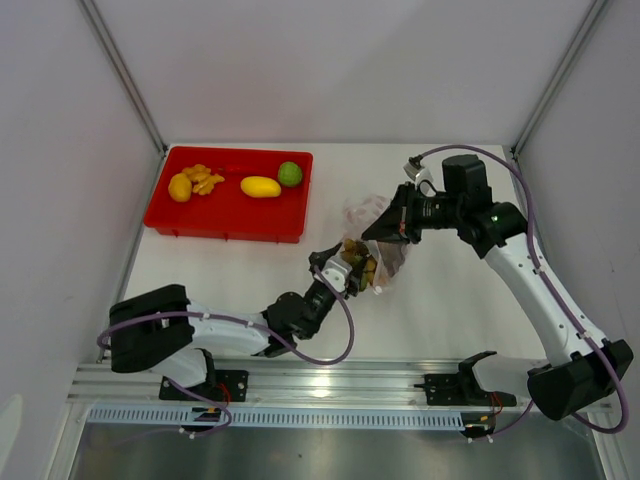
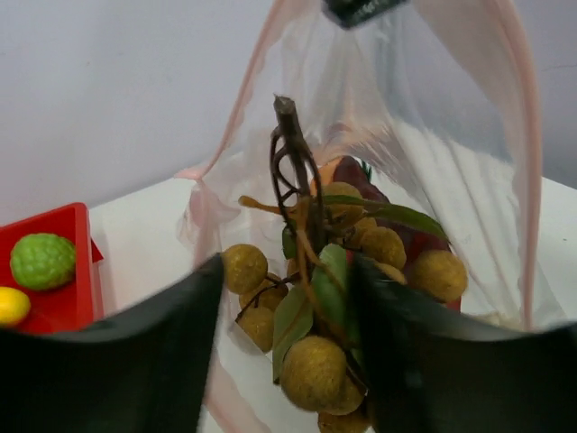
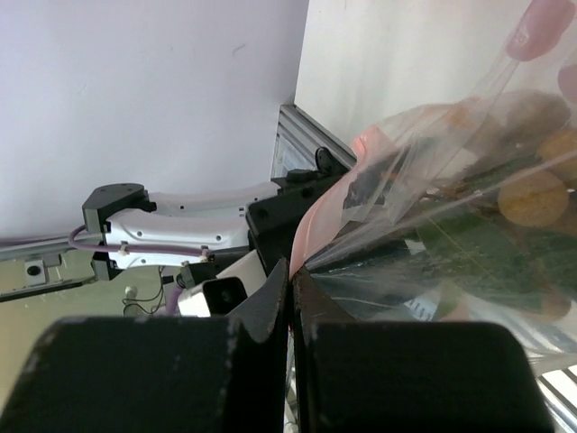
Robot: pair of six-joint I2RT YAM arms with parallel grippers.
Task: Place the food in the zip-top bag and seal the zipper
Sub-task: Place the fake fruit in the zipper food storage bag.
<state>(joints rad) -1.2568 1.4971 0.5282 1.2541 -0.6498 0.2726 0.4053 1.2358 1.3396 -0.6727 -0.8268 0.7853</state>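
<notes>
Jaws on the left gripper (image 2: pixel 287 271) are standing apart either side of the nut cluster (image 2: pixel 315 370), hanging in the mouth of the zip-top bag (image 2: pixel 433 135); the right gripper (image 3: pixel 290 271) is pinching tight on its pink zipper (image 3: pixel 320 225). Something red is showing inside already. Lemon (image 1: pixel 180 187), orange pieces (image 1: pixel 204 178), mango (image 1: pixel 260 187) and custard apple are waiting in the red tray (image 1: pixel 215 218), sealing undone. The right wrist view is showing that pinch, only the top view the whole tray
</notes>
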